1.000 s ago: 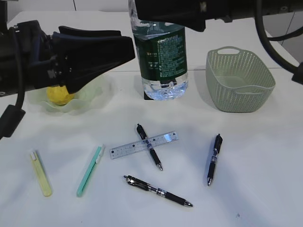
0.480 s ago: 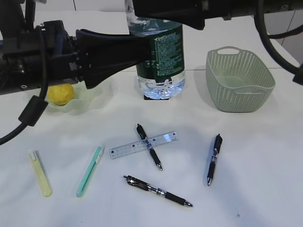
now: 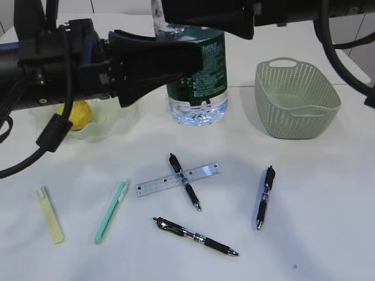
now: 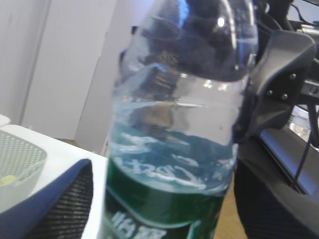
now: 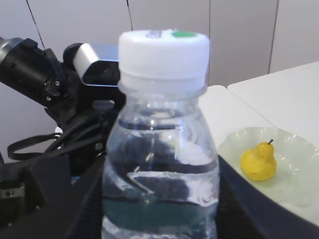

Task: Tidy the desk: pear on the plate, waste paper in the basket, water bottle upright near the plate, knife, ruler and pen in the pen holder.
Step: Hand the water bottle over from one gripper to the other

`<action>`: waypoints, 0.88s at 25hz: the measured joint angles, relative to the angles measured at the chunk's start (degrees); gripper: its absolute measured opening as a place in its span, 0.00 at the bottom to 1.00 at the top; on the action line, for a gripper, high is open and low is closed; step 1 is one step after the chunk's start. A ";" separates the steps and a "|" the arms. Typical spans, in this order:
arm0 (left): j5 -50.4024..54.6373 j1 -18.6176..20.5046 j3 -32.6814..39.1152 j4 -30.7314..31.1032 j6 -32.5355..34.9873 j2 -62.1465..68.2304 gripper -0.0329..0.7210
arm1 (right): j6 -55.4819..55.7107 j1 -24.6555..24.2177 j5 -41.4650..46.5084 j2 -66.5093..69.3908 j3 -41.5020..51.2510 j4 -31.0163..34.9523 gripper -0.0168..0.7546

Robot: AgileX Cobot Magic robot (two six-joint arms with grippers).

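The water bottle (image 3: 197, 76) is held upright in the air above the desk (image 3: 316, 246), right of the plate (image 3: 108, 124). My right gripper (image 3: 202, 23) is shut on the bottle's upper part, below the white cap (image 5: 164, 52). My left gripper (image 3: 184, 58) reaches in from the left, open, its fingers on either side of the bottle (image 4: 169, 199); one finger (image 4: 60, 204) stands clear of it. The pear (image 3: 77, 113) lies on the plate (image 5: 294, 144). The ruler (image 3: 202, 172) lies across a black pen (image 3: 185, 188). The pen holder is hidden.
The basket (image 3: 296, 99) stands at the back right; a small yellow bit (image 4: 7, 179) shows inside it. Two more black pens (image 3: 265, 198) (image 3: 196, 236) lie in front. A teal stick (image 3: 111, 211) and a yellow stick (image 3: 50, 215) lie at the front left.
My left arm has swung right from over the plate until its open fingers reach the bottle. The pear is now partly hidden by the arm's cable. The bottle has shifted slightly in my right gripper.
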 joint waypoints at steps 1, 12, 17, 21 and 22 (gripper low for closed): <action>0.35 -0.77 -0.10 0.26 0.00 0.07 0.88 | 0.00 0.00 0.25 0.00 0.00 0.00 0.55; 2.48 -2.79 -3.08 0.02 -0.03 3.20 0.91 | -0.27 0.00 0.93 0.00 0.00 0.09 0.55; 2.48 -2.81 -4.15 -0.22 -0.03 3.20 0.88 | -0.27 0.00 0.93 0.00 0.00 0.09 0.55; 2.27 -2.81 -4.25 0.29 -0.03 3.20 0.75 | -0.27 0.00 0.74 0.00 0.00 0.09 0.55; 2.18 -2.81 -4.25 0.57 -0.03 3.20 0.73 | -0.27 0.00 0.74 0.00 0.00 0.09 0.55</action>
